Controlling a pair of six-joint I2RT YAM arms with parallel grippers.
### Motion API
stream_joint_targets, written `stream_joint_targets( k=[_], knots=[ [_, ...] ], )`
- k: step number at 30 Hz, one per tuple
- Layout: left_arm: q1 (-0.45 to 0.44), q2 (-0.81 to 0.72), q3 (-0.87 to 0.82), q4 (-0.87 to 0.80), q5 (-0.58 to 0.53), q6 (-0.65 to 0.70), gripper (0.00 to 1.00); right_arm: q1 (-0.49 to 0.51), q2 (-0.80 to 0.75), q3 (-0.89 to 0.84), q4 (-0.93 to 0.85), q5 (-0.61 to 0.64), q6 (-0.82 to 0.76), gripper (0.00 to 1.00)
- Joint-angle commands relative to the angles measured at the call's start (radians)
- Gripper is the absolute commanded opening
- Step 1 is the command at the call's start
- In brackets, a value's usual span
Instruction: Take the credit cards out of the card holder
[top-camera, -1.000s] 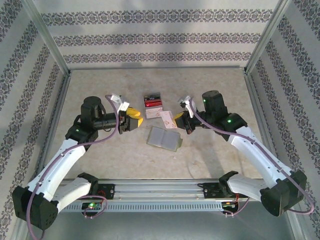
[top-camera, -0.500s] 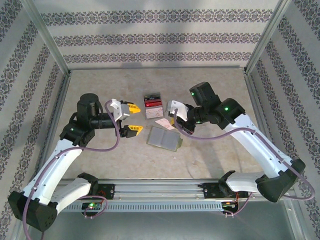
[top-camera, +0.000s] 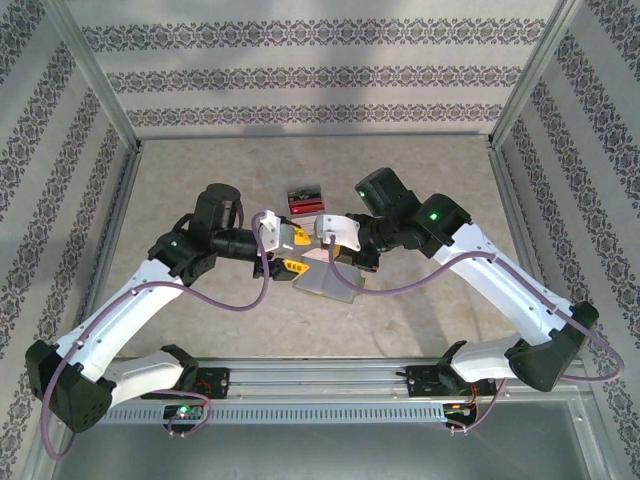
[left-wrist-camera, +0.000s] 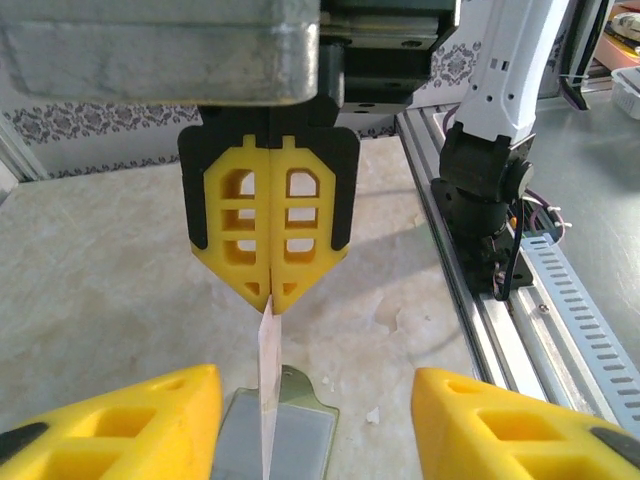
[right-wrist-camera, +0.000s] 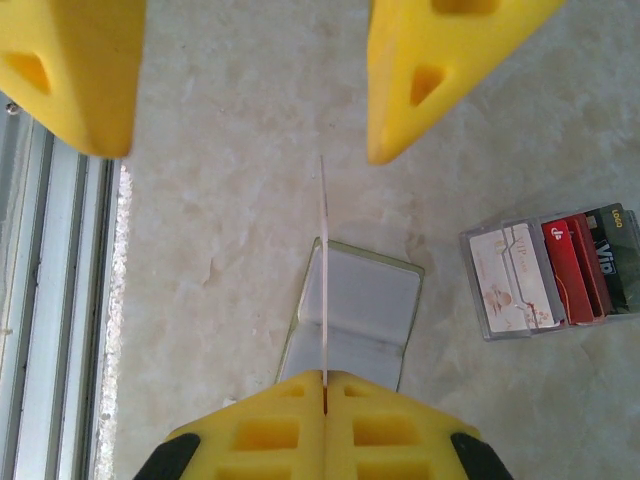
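Card (right-wrist-camera: 323, 262): right wrist view. A pale sliver seen edge-on, over the open holder (right-wrist-camera: 365, 300). Whether it touches the holder I cannot tell.
Right gripper (right-wrist-camera: 325, 378): jaws closed tight on one end of the card.
Left gripper (right-wrist-camera: 245, 155): fingers parted to either side of the card's free end, holding nothing.
Cards (right-wrist-camera: 560, 270): pale, red and dark ones lie in a clear case (right-wrist-camera: 520, 332) beside the holder.
Left wrist view: the card runs from the right gripper's closed tips towards the camera. The yellow fingers (left-wrist-camera: 130, 425) stand wide of it, with the holder (left-wrist-camera: 300, 440) flat on the table (left-wrist-camera: 100, 280) below.
Top view: both grippers meet over the holder (top-camera: 335, 285) mid-table, and the case (top-camera: 305, 198) sits just behind.
Handling: the card is probably very light, stiff but springy, and slick.
Hold: pinch the flat faces near an end, since the edges would likely slip. A crooked squeeze could bend it.
Sleeves: I cannot tell whether any are full.
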Motion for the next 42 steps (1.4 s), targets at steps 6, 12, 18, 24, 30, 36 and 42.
stream_joint_targets(
  k=[6, 12, 18, 24, 30, 36, 42],
  knots=[
    [-0.051, 0.029, -0.024, 0.08, -0.06, 0.01, 0.38, 0.017, -0.011, 0.007, 0.019, -0.048, -0.004, 0.0],
    [-0.063, 0.032, -0.043, 0.109, -0.084, 0.0, 0.16, 0.015, -0.021, -0.008, 0.035, -0.06, 0.008, 0.0],
    [-0.066, 0.013, -0.083, 0.175, -0.089, -0.018, 0.0, -0.013, -0.03, -0.012, 0.034, -0.112, 0.014, 0.0],
    [-0.065, -0.028, -0.142, 0.28, -0.104, -0.069, 0.0, -0.073, -0.061, -0.017, 0.036, -0.2, 0.034, 0.27],
    [-0.064, -0.086, -0.265, 0.518, -0.141, -0.166, 0.0, -0.148, -0.119, -0.025, 0.065, -0.32, 0.074, 0.63],
    [-0.064, -0.13, -0.402, 0.861, -0.168, -0.336, 0.0, -0.159, -0.169, -0.034, 0.078, -0.325, 0.079, 0.95],
    [-0.065, -0.115, -0.465, 1.062, -0.144, -0.479, 0.0, -0.151, -0.179, -0.025, 0.078, -0.307, 0.103, 0.98]
  ],
)
